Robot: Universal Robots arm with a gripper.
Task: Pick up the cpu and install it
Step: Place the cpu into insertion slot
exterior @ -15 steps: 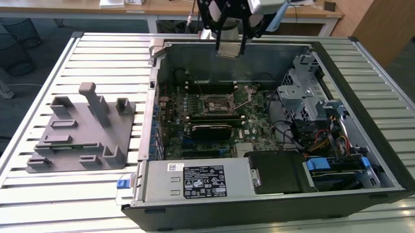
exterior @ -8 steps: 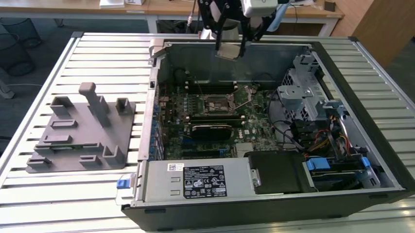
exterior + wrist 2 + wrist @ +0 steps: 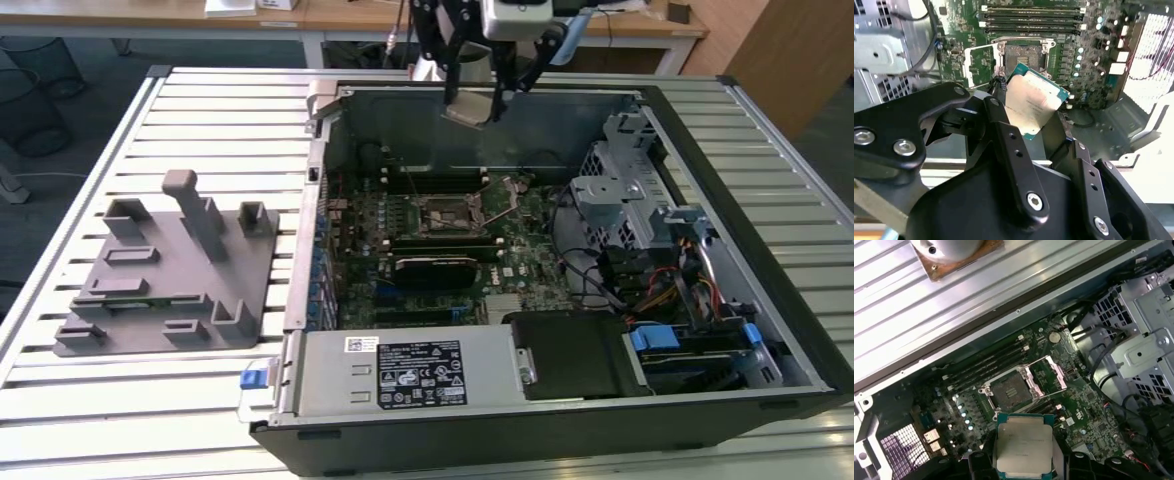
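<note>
A slatted metal table carries an open computer case lying on its side. A grey plastic tray with upright posts lies beside the case, on the exterior view's left. Inside the case the green motherboard faces up, with the socket near its middle. In both wrist views the socket's metal load plate is swung open and its bed looks bare, so it seems ready to take the chip.

The gripper hangs above the far wall of the case, well apart from the board and on the far side of the socket. Its jaws are pinching the cpu by two opposite edges, silver top outward. In the exterior view the chip looks tilted rather than level.

The step in hand looks like the carry to the socket. To do it well, the chip should be brought level and squared to the socket frame while it is high. Any approach should be straight from above. The raised load plate and lever stand just beside the bed, so a sideways approach risks a knock. A tilted or offset seat could bend the contacts. I cannot read the chip's corner marks or notches here, so its orientation needs checking.
</note>
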